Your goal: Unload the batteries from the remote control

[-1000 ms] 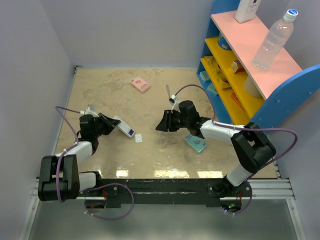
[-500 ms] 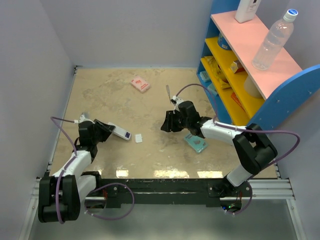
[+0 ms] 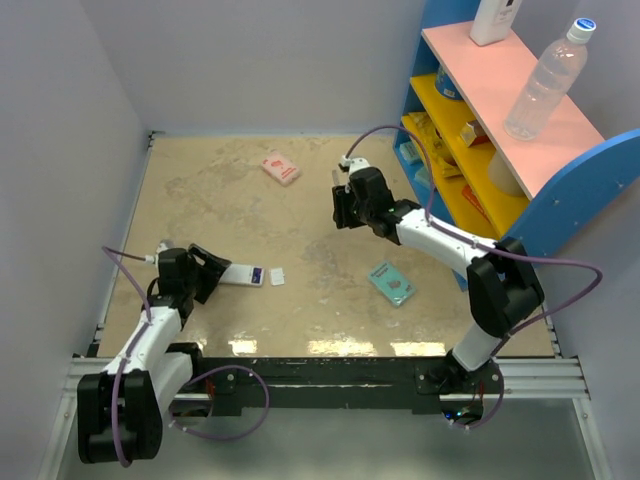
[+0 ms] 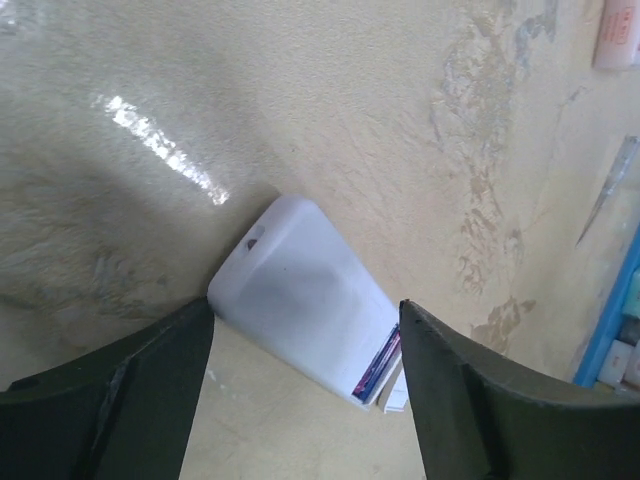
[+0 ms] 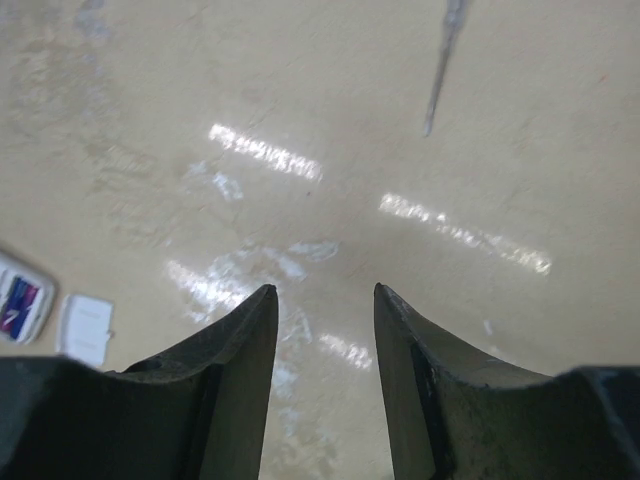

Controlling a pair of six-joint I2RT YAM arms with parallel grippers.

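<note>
The remote control (image 3: 241, 274) (image 4: 296, 296) lies flat on the table at the near left, a slim white bar. Its dark end (image 4: 377, 364) shows a blue and purple strip. No batteries show as separate things. A small white piece (image 3: 277, 276) (image 4: 396, 394) lies just past that end. My left gripper (image 3: 214, 272) (image 4: 305, 303) is open, its fingers either side of the remote's near end without clamping it. My right gripper (image 3: 342, 212) (image 5: 322, 290) hangs open over bare table at the back centre, holding nothing. Its view catches the remote's end (image 5: 19, 306) and the white piece (image 5: 87, 328).
A teal flat box (image 3: 392, 283) lies right of centre. A pink packet (image 3: 280, 167) lies toward the back, and a thin stick (image 5: 444, 62) near the right gripper. A blue shelf unit (image 3: 470, 170) with a bottle (image 3: 545, 80) on top stands along the right side.
The left gripper has opened, letting go of the remote, and drawn back toward the near left; the remote now lies flat. The right arm has swung away toward the back.
</note>
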